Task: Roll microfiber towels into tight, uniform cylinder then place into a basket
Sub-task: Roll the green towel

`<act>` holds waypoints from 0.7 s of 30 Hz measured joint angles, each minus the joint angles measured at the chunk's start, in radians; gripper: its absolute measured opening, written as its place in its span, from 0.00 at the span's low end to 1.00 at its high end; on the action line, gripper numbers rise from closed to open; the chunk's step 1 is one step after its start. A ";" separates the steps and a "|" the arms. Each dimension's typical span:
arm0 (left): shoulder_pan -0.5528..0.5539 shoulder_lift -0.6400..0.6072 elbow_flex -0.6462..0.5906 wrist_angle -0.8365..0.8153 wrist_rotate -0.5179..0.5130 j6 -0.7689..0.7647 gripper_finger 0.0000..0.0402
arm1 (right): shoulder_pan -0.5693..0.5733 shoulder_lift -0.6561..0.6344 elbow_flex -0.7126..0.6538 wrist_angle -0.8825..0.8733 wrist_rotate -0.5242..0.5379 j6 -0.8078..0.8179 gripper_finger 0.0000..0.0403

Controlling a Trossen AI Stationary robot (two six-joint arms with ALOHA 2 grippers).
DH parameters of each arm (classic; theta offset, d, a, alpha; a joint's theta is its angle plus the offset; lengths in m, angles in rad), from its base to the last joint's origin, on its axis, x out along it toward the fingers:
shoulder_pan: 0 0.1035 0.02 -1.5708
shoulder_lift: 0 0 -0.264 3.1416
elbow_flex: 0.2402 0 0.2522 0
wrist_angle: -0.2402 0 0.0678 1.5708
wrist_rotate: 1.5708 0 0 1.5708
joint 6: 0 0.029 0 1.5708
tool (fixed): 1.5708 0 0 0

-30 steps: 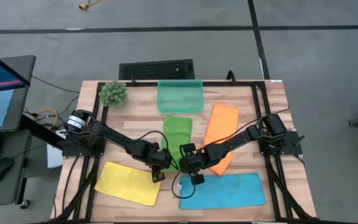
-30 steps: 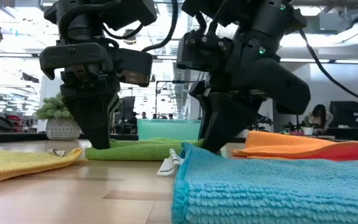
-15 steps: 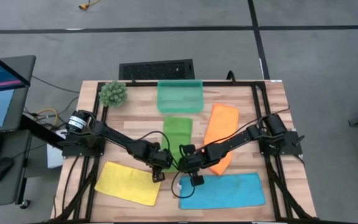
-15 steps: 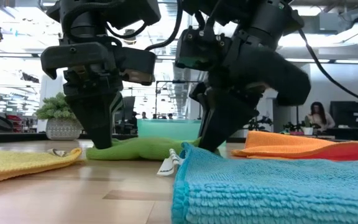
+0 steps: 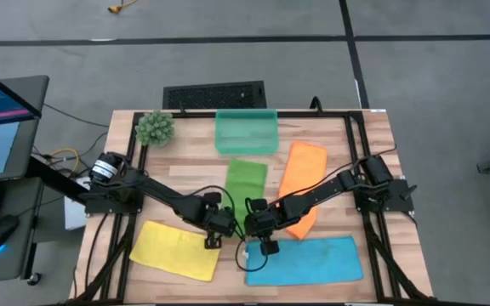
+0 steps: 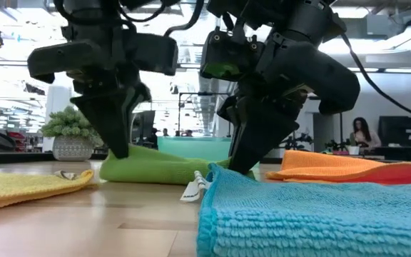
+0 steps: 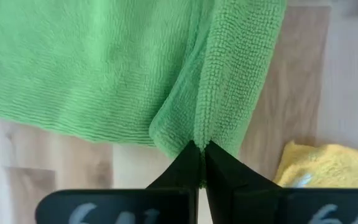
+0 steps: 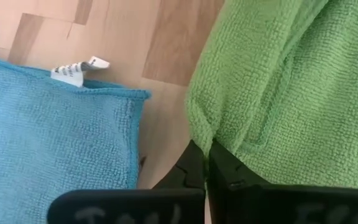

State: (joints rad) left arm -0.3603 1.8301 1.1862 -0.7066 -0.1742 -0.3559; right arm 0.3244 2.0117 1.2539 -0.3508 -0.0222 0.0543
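Note:
The green towel (image 5: 246,181) lies lengthwise in the table's middle, its far end toward the teal basket (image 5: 247,133). My left gripper (image 5: 214,231) is shut on its near left corner. My right gripper (image 5: 259,226) is shut on its near right corner. In the low view the left gripper (image 6: 118,151) holds its corner a little above the wood, while the right gripper (image 6: 238,168) stays low. The yellow towel (image 5: 175,249), blue towel (image 5: 304,259) and orange towel (image 5: 300,187) lie flat around them. My left gripper pinches the green towel's near left corner (image 7: 199,138) between its two fingers, steeply from above. The cloth bunches into a fold at the fingertips. That corner is raised a little off the table; the rest of the towel lies on it. My right gripper pinches the green towel's near right corner (image 8: 211,138) between its two fingers, slanting down from the right. The edge puckers at the fingertips. The corner sits low by the table, beside the blue towel's edge (image 8: 135,99).
A spiky green plant ball (image 5: 154,127) stands at the far left. The blue towel's tag (image 6: 193,188) lies just in front of the right gripper. Dark frame rails (image 5: 354,144) run along the table's sides. Bare wood (image 6: 120,221) shows between the yellow and blue towels.
My left gripper has risen a little and rolled about its own line, lifting the green towel's near left corner off the table. The towel's near end has bunched up toward the basket, while its far end has shifted slightly to the right. My right gripper has kept its place.

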 joint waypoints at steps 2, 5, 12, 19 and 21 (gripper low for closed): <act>-0.014 0.000 0.017 -0.014 -0.022 0.030 0.00 | 0.000 0.000 0.000 0.000 -0.003 0.003 0.03; -0.029 0.000 0.032 -0.024 -0.032 0.068 0.00 | 0.001 0.000 0.000 -0.001 -0.006 0.017 0.02; -0.065 -0.002 0.034 -0.039 -0.036 0.086 0.00 | 0.000 0.000 0.000 0.002 -0.007 0.025 0.03; -0.043 -0.002 0.034 -0.038 -0.011 0.110 0.01 | 0.001 0.000 0.000 0.002 -0.007 0.026 0.02; -0.030 -0.002 0.034 -0.040 -0.018 0.113 0.03 | 0.002 0.000 0.000 0.002 -0.007 0.026 0.02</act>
State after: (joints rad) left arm -0.3899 1.8282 1.2201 -0.7461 -0.1921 -0.2432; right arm 0.3262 2.0117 1.2541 -0.3492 -0.0288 0.0803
